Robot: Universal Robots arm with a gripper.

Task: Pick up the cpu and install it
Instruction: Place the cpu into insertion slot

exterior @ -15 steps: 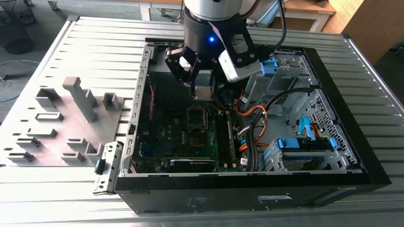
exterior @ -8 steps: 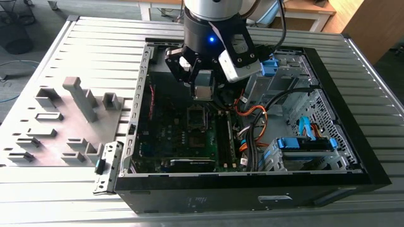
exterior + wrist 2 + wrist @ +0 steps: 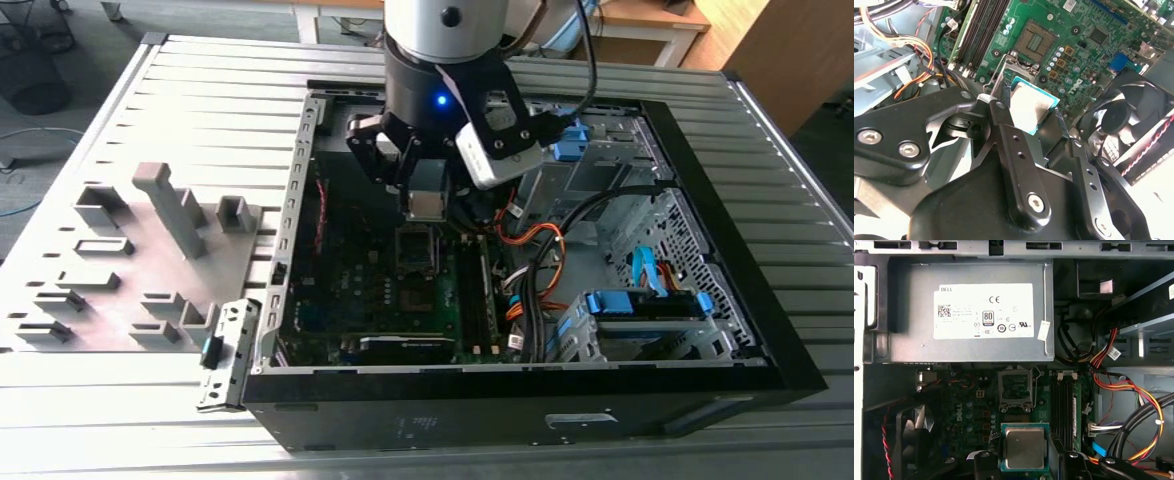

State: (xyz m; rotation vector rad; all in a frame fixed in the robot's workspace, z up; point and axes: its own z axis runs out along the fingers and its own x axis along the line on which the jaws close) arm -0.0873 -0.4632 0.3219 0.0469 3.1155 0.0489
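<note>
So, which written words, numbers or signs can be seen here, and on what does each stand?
White label on the power supply: a name, round marks, a code square; fine lines too small.
Small white tag at its edge: too small.
Motherboard: white lettering, mostly too small.

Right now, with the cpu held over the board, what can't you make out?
- cpu underside: faces away from both wrist views.
- cpu's lower part in the second wrist view: behind the gripper.
- socket contacts: too small in both wrist views.
- Gap from cpu to socket: cannot tell; the exterior view looks down at a slant.
</note>
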